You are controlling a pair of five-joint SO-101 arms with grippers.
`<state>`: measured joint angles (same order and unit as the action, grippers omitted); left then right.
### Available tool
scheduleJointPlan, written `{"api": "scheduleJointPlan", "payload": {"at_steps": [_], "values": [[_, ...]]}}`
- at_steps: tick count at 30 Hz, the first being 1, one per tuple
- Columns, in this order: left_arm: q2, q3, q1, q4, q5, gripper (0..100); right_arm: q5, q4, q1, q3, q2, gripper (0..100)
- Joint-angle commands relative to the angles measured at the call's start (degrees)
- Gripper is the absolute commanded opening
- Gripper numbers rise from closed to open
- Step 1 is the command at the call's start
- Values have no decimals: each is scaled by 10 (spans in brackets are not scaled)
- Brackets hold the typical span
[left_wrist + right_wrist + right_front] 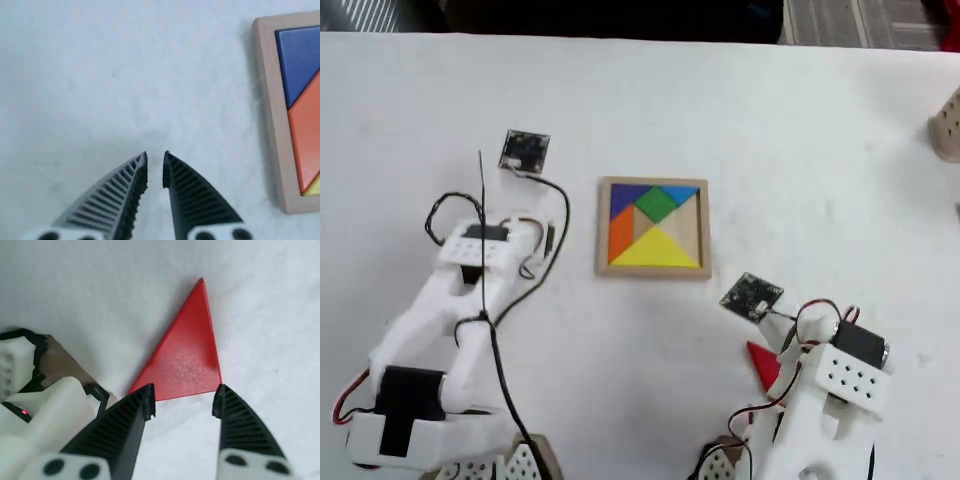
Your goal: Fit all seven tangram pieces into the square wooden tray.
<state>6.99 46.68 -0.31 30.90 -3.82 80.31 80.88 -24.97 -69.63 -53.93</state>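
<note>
Spread wide, the right claw (184,401) straddles the short edge of the red triangle (182,355), one dark ribbed finger (127,422) at each corner of that edge. The piece lies flat on the white table (265,315), and I cannot tell if the fingertips touch it. From the high view the same red triangle (763,365) shows as a small wedge partly tucked under the right arm (830,390), well apart from the wooden tray (603,228), on that arm's side of it and nearer the arm bases. That view also shows what lies in the tray: a blue piece (625,197) at a far corner, a green square (657,204) beside it, an orange piece (620,232) along the side nearest the left arm (470,290), and a yellow triangle (655,248) along the near edge. A wood-coloured patch fills the side toward the right arm; whether it is a piece or bare tray I cannot tell. The left claw (155,157) has its fingers drawn almost together with only a thin slit between them, pinching nothing, over bare table just beside the tray. Its own wrist view shows up close the tray's rim (265,100), with the blue piece (300,55) and the orange piece (307,140) meeting inside it.
</note>
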Motion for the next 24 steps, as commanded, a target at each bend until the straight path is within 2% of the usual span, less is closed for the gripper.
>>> {"api": "scheduleJointPlan", "payload": {"at_steps": [1,13,16,24], "values": [[27,-3,-4,1,-8,57,11,-29,-14,-26,-7,194],[27,-3,-4,-1,-8,60,12,-99,-9,-88,-7,191],[27,-3,-2,-1,-8,60,5,-113,12,-87,-7,191],[27,-3,-4,-1,-8,60,-113,-171,70,-79,-7,193]]}}
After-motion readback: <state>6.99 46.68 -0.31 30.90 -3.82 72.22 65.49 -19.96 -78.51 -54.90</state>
